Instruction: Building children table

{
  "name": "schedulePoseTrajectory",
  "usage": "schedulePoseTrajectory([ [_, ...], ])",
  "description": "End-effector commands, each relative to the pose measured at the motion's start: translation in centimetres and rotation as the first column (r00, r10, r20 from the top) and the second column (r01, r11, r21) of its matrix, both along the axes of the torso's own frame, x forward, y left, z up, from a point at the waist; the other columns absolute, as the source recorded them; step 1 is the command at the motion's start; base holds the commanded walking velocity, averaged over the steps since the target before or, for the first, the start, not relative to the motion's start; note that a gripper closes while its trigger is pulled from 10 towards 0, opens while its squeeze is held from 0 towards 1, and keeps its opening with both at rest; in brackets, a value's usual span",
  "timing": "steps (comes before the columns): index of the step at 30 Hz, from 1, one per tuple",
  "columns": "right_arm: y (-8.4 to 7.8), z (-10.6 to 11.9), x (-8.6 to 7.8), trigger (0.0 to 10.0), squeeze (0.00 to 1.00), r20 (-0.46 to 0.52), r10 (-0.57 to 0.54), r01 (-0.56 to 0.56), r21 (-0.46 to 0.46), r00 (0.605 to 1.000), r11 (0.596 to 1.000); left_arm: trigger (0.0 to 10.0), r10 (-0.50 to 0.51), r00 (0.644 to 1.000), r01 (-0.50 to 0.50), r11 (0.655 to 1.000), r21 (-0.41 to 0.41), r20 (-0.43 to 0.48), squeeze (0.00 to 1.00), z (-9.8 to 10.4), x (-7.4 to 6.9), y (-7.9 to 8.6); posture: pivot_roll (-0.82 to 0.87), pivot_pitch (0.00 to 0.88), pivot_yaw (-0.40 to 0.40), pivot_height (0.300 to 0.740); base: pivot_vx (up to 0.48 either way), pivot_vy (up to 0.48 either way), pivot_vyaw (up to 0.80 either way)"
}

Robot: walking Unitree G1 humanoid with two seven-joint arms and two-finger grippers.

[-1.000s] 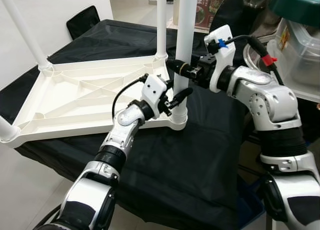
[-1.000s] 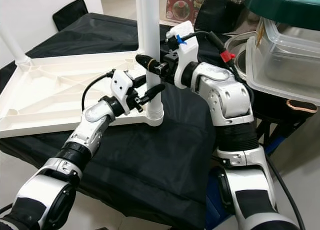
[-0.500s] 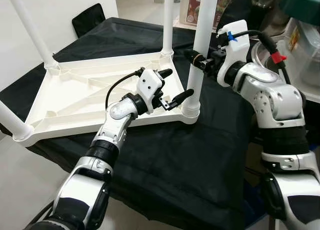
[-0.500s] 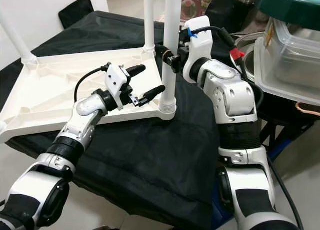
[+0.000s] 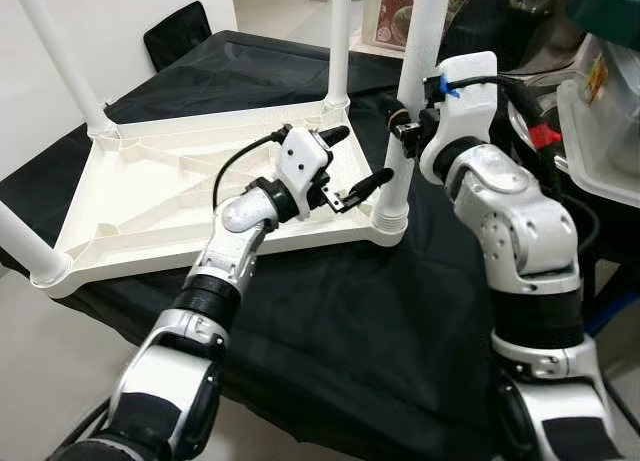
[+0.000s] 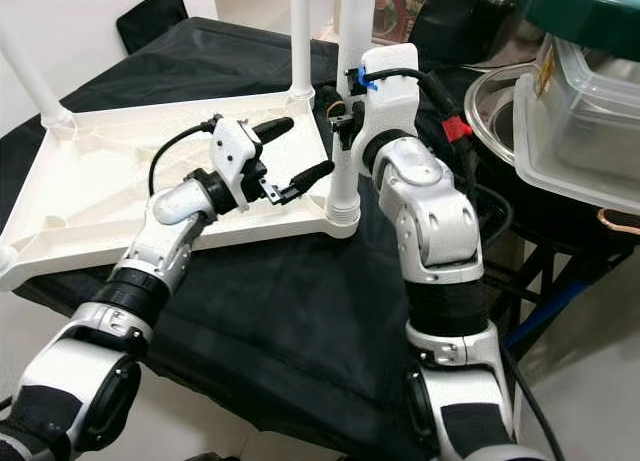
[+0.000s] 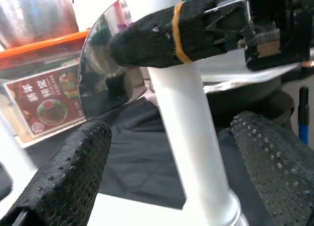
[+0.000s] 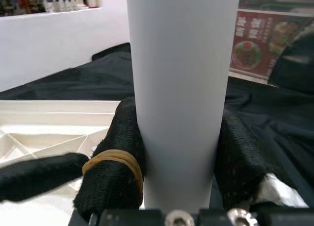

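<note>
The black cloth [image 5: 330, 311] spreads under everything I am working on, and on it, to the left of my left pincer [image 5: 352, 171], lies the white table top [image 5: 150, 196], upside down with its ribbed underside facing up. Four white legs rise from its corners: two stand off to the far left of my arms, one stands beyond my left pincer at the back corner [image 5: 339, 41], and the nearest leg [image 5: 410, 101] stands in its round socket [image 5: 388, 224] at the corner just in front of me. My right pincer [image 8: 181, 182] is clamped around that leg partway up, one black finger pressed to each side of the white tube, and a tan rubber band [image 8: 115, 160] is wrapped on one finger [image 8: 113, 172]. My left pincer hangs spread wide just beside the same leg, lower down than the right one, its two dotted fingers [image 7: 64, 177] apart and holding nothing, with the tube seen between them but not touched. Beyond my right arm, well apart from the pincers, clear plastic bins [image 6: 570, 111] sit stacked under a dark green lid [image 6: 590, 6], with a metal bowl [image 6: 490, 101] next to them.
</note>
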State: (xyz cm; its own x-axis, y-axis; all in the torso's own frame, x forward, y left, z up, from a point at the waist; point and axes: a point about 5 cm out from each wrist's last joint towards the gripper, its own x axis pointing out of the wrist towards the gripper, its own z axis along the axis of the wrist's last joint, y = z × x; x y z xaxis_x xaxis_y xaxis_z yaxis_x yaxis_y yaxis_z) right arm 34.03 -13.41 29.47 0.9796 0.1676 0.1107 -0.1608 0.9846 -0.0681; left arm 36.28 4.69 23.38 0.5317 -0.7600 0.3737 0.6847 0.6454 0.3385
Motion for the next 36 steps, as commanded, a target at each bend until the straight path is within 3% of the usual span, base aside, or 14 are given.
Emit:
schedulePoseTrajectory([
  [1, -1.2, -2.8, 0.1, 0.0, 0.00, -0.133, -0.106, 0.108, 0.002, 0.985, 0.994, 10.0, 0.009, 0.999, -0.010, 0.999, -0.041, -0.042, 0.00, -0.8, -0.1, -0.3, -0.12, 0.125, 0.027, 0.740, 0.000, 0.000, 0.00],
  [4, -1.1, -2.8, -0.2, 0.0, 0.00, -0.133, -0.119, 0.122, 0.015, 0.984, 0.992, 10.0, 0.007, 0.998, -0.012, 0.996, -0.084, -0.060, 0.00, -1.0, -0.3, -1.4, -0.12, 0.122, 0.034, 0.740, 0.000, 0.000, 0.00],
  [7, -1.1, -2.8, -0.2, 0.0, 0.00, -0.133, -0.119, 0.122, 0.015, 0.984, 0.992, 10.0, 0.007, 0.998, -0.012, 0.996, -0.084, -0.060, 0.00, -1.0, -0.3, -1.4, -0.12, 0.122, 0.034, 0.740, 0.000, 0.000, 0.00],
  [8, -1.1, -2.6, -0.3, 0.0, 0.00, -0.126, -0.129, 0.133, 0.024, 0.984, 0.991, 10.0, 0.012, 0.998, -0.015, 0.998, -0.062, -0.055, 0.00, -1.0, -0.3, -2.7, -0.13, 0.109, 0.044, 0.740, 0.000, 0.000, 0.00],
  [10, -1.0, -2.3, -0.4, 0.0, 0.00, -0.117, -0.130, 0.134, 0.030, 0.985, 0.990, 10.0, 0.036, 0.999, -0.036, 0.999, 0.010, -0.020, 0.00, -0.8, -0.1, -3.5, -0.14, 0.107, 0.048, 0.740, 0.000, 0.000, 0.00],
  [16, -0.2, -1.9, -0.5, 0.0, 0.00, -0.106, -0.109, 0.114, 0.039, 0.988, 0.993, 10.0, 0.116, 0.991, -0.125, 0.983, 0.132, 0.068, 0.00, 0.0, 0.7, -3.6, -0.14, 0.106, 0.051, 0.740, 0.000, 0.000, 0.00],
  [23, 0.5, -1.8, -0.7, 0.0, 0.00, -0.103, -0.068, 0.073, 0.036, 0.992, 0.997, 10.0, 0.156, 0.982, -0.171, 0.972, 0.159, 0.103, 0.00, 0.4, 1.0, -3.3, -0.14, 0.105, 0.050, 0.740, 0.000, 0.000, 0.00],
  [24, 0.8, -1.7, -0.7, 0.0, 0.00, -0.102, -0.051, 0.055, 0.034, 0.993, 0.998, 4.7, 0.179, 0.978, -0.194, 0.968, 0.157, 0.104, 0.00, 0.6, 1.2, -3.0, -0.14, 0.103, 0.048, 0.740, 0.000, 0.000, 0.00],
  [25, 1.0, -1.7, -0.8, 0.0, 0.00, -0.102, -0.040, 0.044, 0.033, 0.994, 0.998, 4.7, 0.194, 0.975, -0.209, 0.965, 0.156, 0.105, 0.00, 0.6, 1.3, -2.8, -0.14, 0.103, 0.048, 0.740, 0.000, 0.000, 0.00],
  [26, 1.1, -1.7, -0.8, 0.0, 0.00, -0.102, -0.033, 0.036, 0.030, 0.994, 0.999, 0.0, 0.201, 0.975, -0.214, 0.965, 0.150, 0.099, 0.00, 0.6, 1.4, -2.7, -0.14, 0.105, 0.048, 0.740, 0.000, 0.000, 0.00],
  [36, 1.8, -1.5, -0.9, 0.0, 0.00, -0.094, 0.014, -0.013, 0.017, 0.995, 1.000, 0.0, 0.203, 0.977, -0.211, 0.969, 0.129, 0.069, 0.00, 0.1, 1.4, -2.9, -0.14, 0.106, 0.046, 0.740, 0.000, 0.000, 0.00],
])
